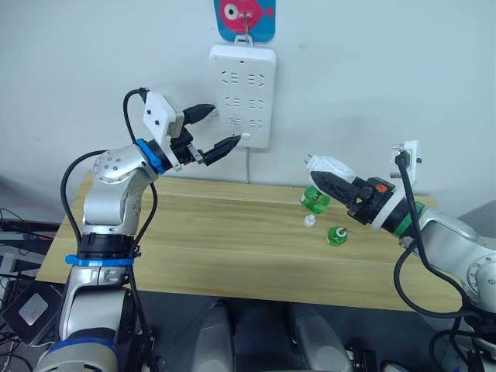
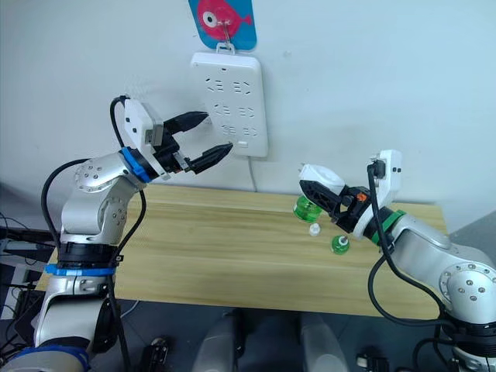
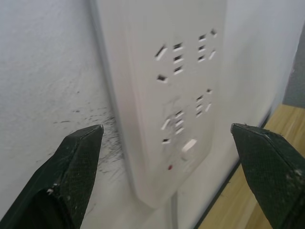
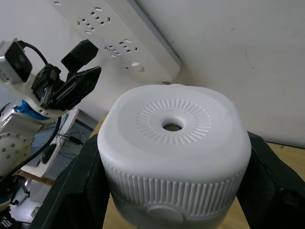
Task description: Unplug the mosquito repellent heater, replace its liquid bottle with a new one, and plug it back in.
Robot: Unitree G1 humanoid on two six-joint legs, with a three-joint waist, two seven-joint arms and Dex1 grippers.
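Between right pincer [image 1: 335,184] fingers, heater [image 1: 332,166].

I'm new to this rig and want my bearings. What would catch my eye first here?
The right gripper holds the white mosquito repellent heater with a green bottle under it, above the table's far right. The left gripper, jaws open, hovers at the white power strip hung on the wall.

- Heater [image 4: 174,152] — white, with fine ribs ringing its round hole and running down its sides.
- Bottle [image 1: 315,199] under it — clear green.
- Second bottle [image 1: 337,235] — green; the small cap [image 1: 310,221] at its 10 o'clock is white.
- Power strip [image 1: 242,94] — white.
- Table [image 1: 217,240] — pale wood grain.
- Fish sign [image 1: 245,17] — pink on blue.
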